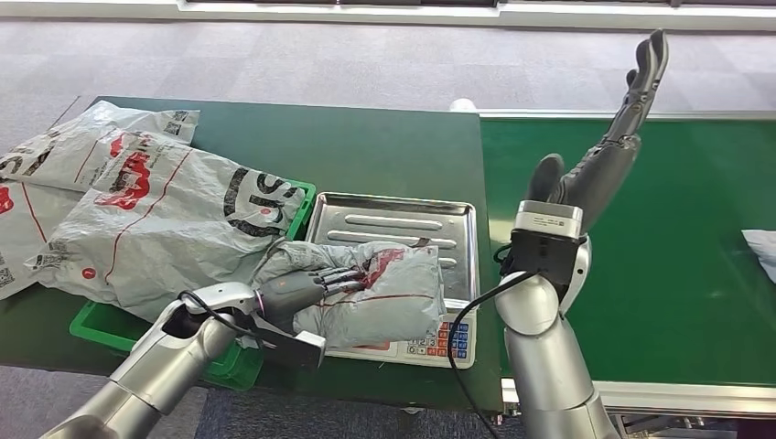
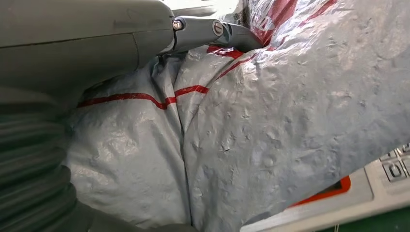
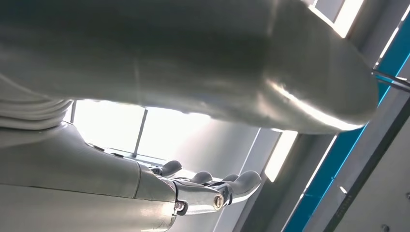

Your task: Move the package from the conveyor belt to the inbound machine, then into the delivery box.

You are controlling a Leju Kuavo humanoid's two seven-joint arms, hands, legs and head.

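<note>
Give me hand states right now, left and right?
Left hand: holding the grey package lying on the scale.
Right hand: open, raised over the conveyor belt, holding nothing.

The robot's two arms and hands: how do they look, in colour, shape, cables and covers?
Both arms are rounded tubes of shiny silver metal. The left hand and the right hand are dark grey, with slim jointed fingers and a thicker grey thumb. A black cable loops beside the right forearm, another beside the left wrist. A pale box-shaped module sits at the right wrist. The wrist views show a grey ribbed cover.
</note>
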